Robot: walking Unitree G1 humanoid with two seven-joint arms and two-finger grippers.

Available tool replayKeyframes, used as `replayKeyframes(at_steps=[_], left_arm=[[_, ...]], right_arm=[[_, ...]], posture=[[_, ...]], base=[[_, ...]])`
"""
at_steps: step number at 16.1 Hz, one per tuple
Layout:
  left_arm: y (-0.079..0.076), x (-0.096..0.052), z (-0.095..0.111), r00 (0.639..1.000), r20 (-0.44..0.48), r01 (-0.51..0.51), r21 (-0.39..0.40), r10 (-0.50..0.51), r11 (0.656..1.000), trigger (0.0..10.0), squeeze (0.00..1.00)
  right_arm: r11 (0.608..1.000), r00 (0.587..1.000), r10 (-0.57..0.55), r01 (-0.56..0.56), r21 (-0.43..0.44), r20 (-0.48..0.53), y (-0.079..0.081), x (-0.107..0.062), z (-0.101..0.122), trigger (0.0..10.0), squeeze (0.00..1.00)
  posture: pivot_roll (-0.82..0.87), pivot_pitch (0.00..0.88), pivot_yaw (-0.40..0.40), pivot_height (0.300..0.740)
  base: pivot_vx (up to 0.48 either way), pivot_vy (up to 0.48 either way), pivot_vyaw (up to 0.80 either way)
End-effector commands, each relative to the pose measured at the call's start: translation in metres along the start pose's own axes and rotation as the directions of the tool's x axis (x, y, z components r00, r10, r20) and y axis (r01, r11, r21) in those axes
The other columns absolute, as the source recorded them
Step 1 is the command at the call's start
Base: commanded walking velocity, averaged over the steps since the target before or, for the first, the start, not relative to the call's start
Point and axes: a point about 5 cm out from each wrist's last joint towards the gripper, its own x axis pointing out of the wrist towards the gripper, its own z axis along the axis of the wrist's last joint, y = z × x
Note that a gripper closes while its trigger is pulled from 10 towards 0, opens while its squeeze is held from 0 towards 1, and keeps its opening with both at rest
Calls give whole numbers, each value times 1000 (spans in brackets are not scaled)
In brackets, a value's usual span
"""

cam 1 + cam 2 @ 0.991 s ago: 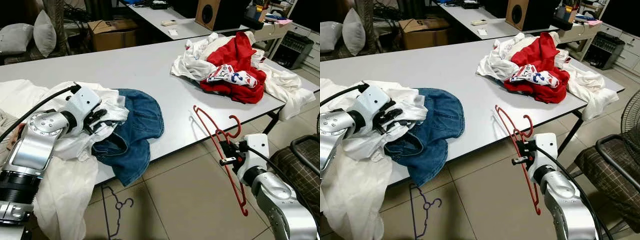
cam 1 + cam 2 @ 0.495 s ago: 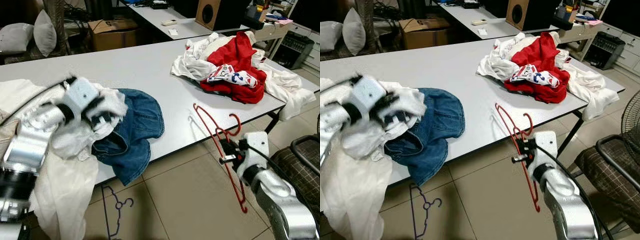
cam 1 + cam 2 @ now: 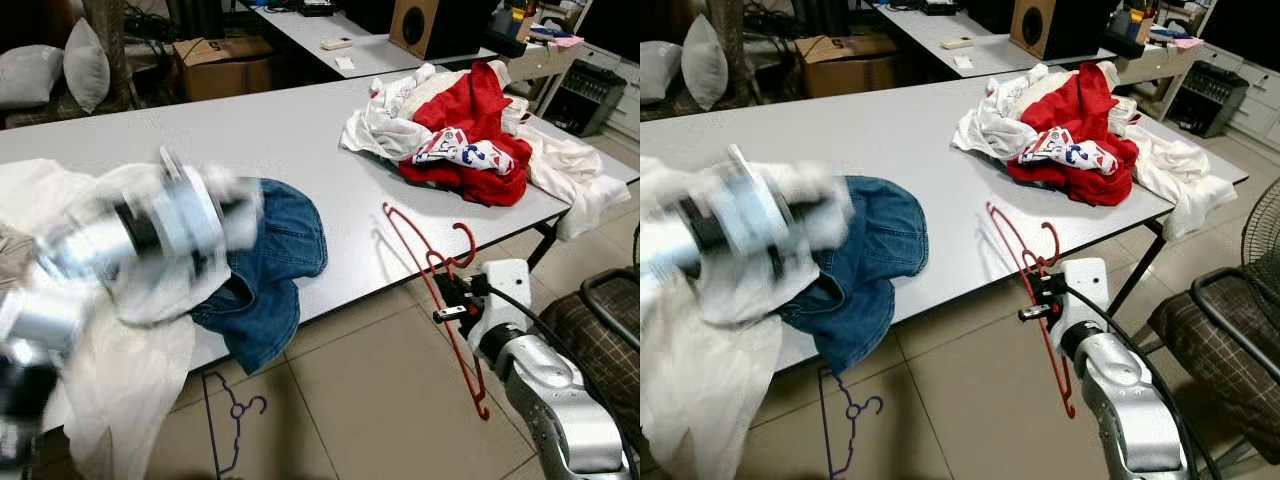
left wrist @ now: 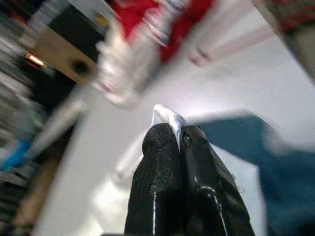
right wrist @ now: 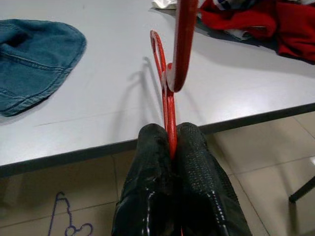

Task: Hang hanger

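Where the table [image 3: 300, 130] edge runs, right gripper [image 3: 452, 300] clamped on red hanger [image 3: 432, 290], held off the front edge, its top over the tabletop. Left arm a blur over white cloth [image 3: 130, 300], beside denim [image 3: 275, 260].

Left wrist: fingers [image 4: 157, 167] pressed together, white cloth [image 4: 165, 117] pinched at tips.

Right wrist: fingers [image 5: 150, 162] closed on hanger [image 5: 170, 113], tabletop [image 5: 98, 98] beyond.
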Motion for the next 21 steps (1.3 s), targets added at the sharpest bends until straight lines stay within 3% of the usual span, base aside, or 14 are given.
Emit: replayKeyframes(at_steps=[1,2,5,7,12,14,15,16,17,19,21], left_arm=[[-3,-3,2,1000,-18,-4,-11,3,1000,10000,173],[-5,-5,5,999,28,-16,-120,20,993,10000,1000],[-3,-13,22,986,162,4,-303,47,953,10000,1000],[-3,-17,27,982,186,31,-334,34,942,10000,1000],[2,-12,10,999,40,2,-331,12,943,10000,1000],[-3,5,8,999,12,33,-333,-31,942,10000,1000],[-5,9,8,999,19,45,-341,-42,939,10000,416],[-8,12,9,998,29,64,-347,-57,936,10000,82],[-11,16,11,995,49,96,-352,-84,931,10000,0],[-16,26,9,993,44,116,-333,-107,936,10000,0],[-7,33,0,999,-33,19,-294,-29,956,10000,0]], right_arm=[[1000,1000,1,-1,-4,12,0,0,2,10000,0],[1000,1000,3,-3,-4,11,0,0,2,10000,0],[1000,1000,7,-7,-9,5,-1,0,1,10000,0],[1000,1000,8,-8,-13,5,-2,0,1,10000,0],[1000,1000,0,0,-15,7,-3,-2,2,10000,0],[1000,1000,-10,10,-14,6,-5,-4,1,10000,0],[1000,1000,-11,11,-14,6,-5,-4,2,10000,0],[1000,1000,-11,11,-14,7,-5,-4,2,10000,0],[1000,1000,-12,12,-14,7,-4,-4,2,10000,0],[1000,1000,-18,18,-13,9,-6,-5,2,10000,0],[1000,1000,-20,21,-13,10,-5,-5,2,10000,0]], posture=[[-29,0,-40,740],[-29,0,-46,740],[-27,0,-53,740],[-27,0,-53,740],[-48,0,-40,740],[-52,0,-36,740],[-55,0,-33,740],[-55,0,-33,740],[-59,0,-30,740],[-63,0,-25,740],[-68,0,-21,740]], base=[[0,0,0],[0,0,0],[0,0,0],[0,0,0],[0,0,0],[0,0,0],[0,0,0],[0,0,0],[0,0,0],[0,0,0],[0,0,0]])
